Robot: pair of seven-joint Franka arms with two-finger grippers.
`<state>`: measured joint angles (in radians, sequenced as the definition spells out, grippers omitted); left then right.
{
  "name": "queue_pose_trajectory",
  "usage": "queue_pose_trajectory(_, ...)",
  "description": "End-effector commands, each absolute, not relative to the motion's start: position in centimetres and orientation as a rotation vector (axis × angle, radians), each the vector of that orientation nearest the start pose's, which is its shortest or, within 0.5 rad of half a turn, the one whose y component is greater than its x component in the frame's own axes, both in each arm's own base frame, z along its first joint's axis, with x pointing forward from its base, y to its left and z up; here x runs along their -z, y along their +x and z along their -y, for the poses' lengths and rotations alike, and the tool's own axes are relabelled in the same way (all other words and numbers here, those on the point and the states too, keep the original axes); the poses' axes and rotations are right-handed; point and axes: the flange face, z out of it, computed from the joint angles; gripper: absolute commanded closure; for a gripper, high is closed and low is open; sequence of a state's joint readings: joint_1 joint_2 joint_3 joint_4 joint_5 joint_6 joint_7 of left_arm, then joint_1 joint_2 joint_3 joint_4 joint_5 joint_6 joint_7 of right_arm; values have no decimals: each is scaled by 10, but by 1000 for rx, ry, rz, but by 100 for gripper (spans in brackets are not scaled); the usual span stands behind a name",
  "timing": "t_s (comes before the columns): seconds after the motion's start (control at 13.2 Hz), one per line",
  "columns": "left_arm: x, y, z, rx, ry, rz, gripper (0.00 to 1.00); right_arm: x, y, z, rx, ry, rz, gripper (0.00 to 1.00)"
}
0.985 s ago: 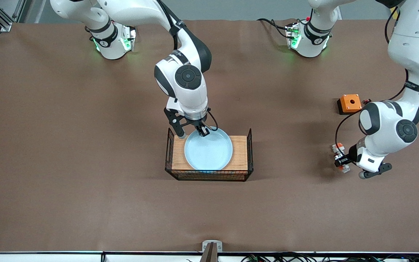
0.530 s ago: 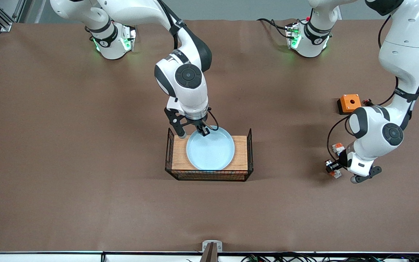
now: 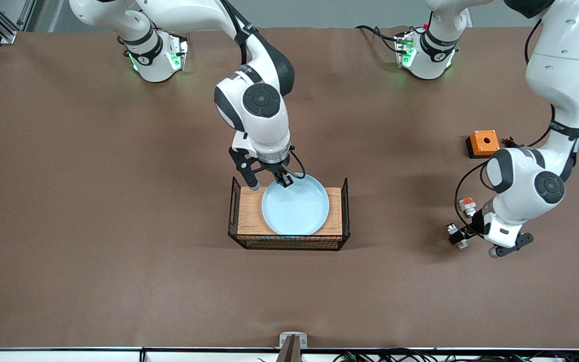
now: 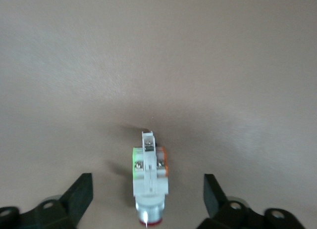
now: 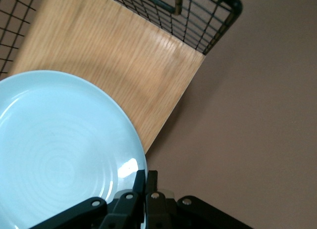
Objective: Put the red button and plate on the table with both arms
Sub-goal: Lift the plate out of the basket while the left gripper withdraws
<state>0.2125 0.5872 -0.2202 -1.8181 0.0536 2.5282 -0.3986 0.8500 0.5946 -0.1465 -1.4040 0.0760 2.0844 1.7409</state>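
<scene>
Right hand [image 3: 270, 182] pinching the plate [image 3: 295, 204] rim over the board [image 3: 290, 210]; left hand [image 4: 147, 199], fingers wide, straddling the red button [image 4: 149, 183] lengthwise on the bench [image 3: 93, 201].

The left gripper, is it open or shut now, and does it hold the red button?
Open. In the left wrist view, the left gripper has both fingers spread wide, apart from the red button, which lies between them on the table.
</scene>
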Motion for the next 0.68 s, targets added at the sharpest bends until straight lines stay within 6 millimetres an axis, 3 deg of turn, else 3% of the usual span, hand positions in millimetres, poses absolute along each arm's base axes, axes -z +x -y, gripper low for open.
queue_pose_trajectory(0.0, -313, 656, -2, 214, -3154, 598, 0, -381, 536, -496, 55, -2657, -1534, 100)
queue_pose_trajectory(0.15, -364, 644, 8, 173, -3138, 563, 0, -401, 528, -498, 26, -2694, -1536, 100)
queue_pose_trajectory(0.3, -428, 629, 5, 178, -3111, 538, 0, -428, 515, -500, 4, -2727, -1522, 99)
queue_pose_trajectory(0.61, -556, 609, -2, 125, -3092, 385, 0, -507, 488, -467, -106, -2844, -1409, 99)
